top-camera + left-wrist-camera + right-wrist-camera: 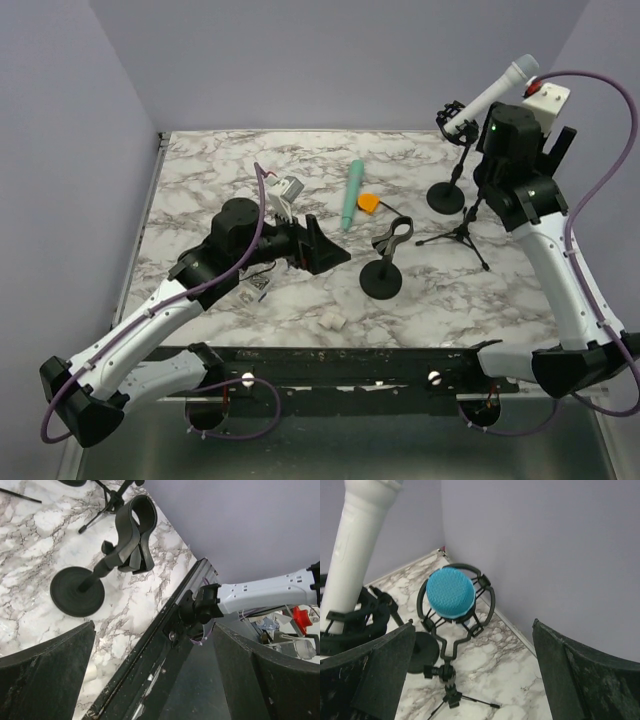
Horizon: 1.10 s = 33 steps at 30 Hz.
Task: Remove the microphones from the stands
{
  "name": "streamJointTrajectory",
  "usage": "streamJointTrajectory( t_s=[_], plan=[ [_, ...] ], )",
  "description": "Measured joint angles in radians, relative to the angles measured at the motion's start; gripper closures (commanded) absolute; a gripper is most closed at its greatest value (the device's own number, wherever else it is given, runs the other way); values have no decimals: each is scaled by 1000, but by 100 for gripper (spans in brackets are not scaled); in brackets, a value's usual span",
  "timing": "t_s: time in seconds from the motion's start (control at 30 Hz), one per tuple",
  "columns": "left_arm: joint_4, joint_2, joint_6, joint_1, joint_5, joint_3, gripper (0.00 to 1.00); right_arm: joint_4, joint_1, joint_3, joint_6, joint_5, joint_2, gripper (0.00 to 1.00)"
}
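1. Seen from above, a marble counter carries 3 microphone stands, with 1 robot arm on each side.
2. At the counter's 2 o'clock corner, a white microphone sits clamped in a black shock mount on a round-base stand. It is tilted, its head pointing up toward 1 o'clock.
3. In the right wrist view, a blue-headed microphone sits upright in a second shock mount on a tripod stand, just beside the white microphone at its 3 o'clock.
4. The right pincer hangs above these 2 stands with its fingers wide apart, touching neither microphone.
5. A teal microphone lies flat near the counter's middle, with a small orange object just beside it at 4 o'clock.
6. An empty clip stand with a round base stands toward 5 o'clock of the teal microphone.
7. The left pincer sits high over the counter at 9 o'clock of the clip stand, fingers apart and holding nothing.
8. A small white block lies near the counter's front edge at 6 o'clock.
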Motion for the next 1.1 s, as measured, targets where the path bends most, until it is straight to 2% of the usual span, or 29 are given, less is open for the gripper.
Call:
streamJointTrajectory(
  t_s=[0.13,0.2,0.27,0.43,0.57,0.63,0.67,0.73,0.83,0.93,1.1],
  plan=[
    [-19,-69,-10,0,7,-54,2,22,-82,86,-29,-40,73,1],
    [-30,-104,-11,0,6,-66,1,29,-111,109,-37,-68,102,6],
    [-47,-133,-10,0,6,-67,1,32,-139,117,-47,-103,125,9],
    [-113,-182,17,0,6,-51,1,31,-218,118,-45,-214,172,10],
    [-171,-197,41,0,6,-14,2,31,-262,118,-36,-277,208,17],
    [-190,-206,50,0,6,3,1,28,-272,119,-27,-309,225,29],
    [-194,-209,52,0,6,8,1,21,-275,122,-25,-323,232,40],
    [-201,-218,58,0,6,18,1,6,-277,137,-21,-346,245,54],
    [-206,-221,62,0,6,24,2,-15,-277,160,-11,-367,249,68],
    [-208,-218,62,0,6,24,2,-51,-277,205,-8,-388,249,76],
    [-206,-199,62,0,6,24,1,-144,-277,367,-8,-432,253,82]
  ],
)
